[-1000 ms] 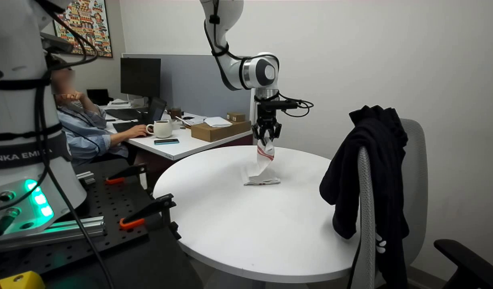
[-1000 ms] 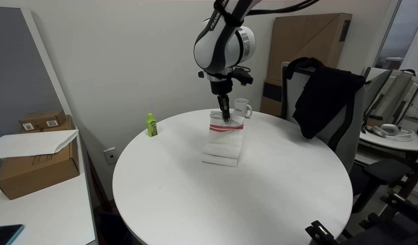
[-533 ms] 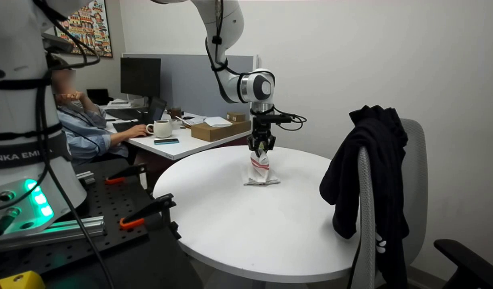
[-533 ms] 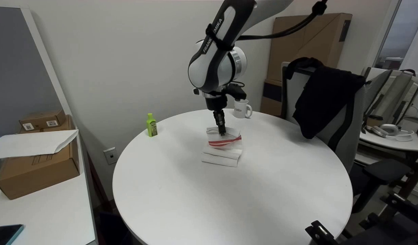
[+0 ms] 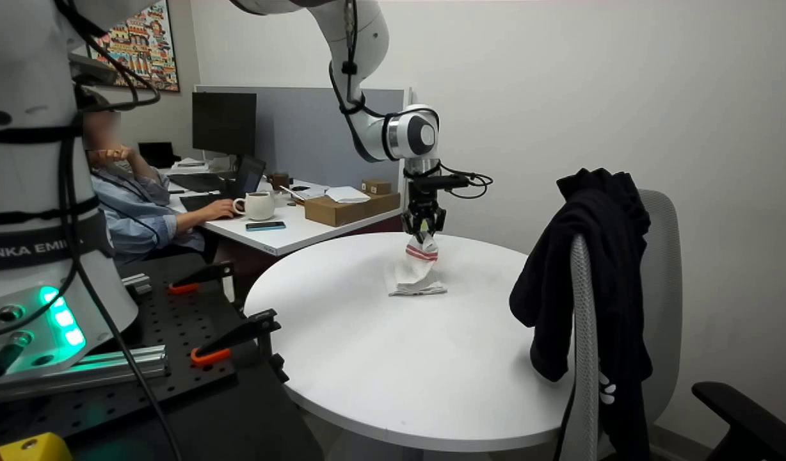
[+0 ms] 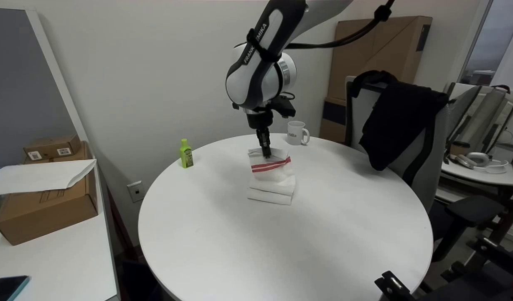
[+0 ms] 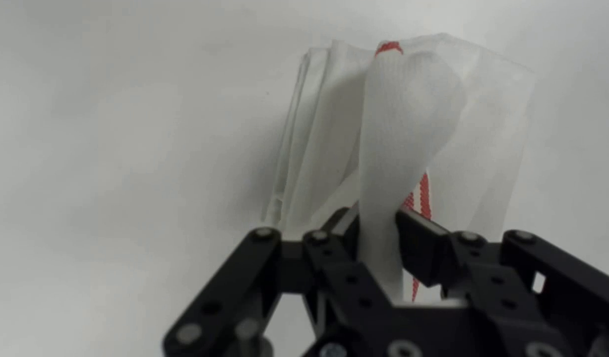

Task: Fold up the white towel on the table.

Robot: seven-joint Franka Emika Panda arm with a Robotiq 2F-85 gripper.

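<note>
above table (image 6: 323,234), tool (image 7: 379,228) nearly closed, pinching towel (image 7: 408,114)

Arm (image 5: 372,128) bent; claw (image 5: 424,235) pointing down; fingers (image 7: 423,245) clamped, a narrow gap between them

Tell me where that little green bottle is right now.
In an exterior view, the little green bottle stands upright on the round table, at its upper-left rim in the picture, left of the white towel the hand grips.
</note>
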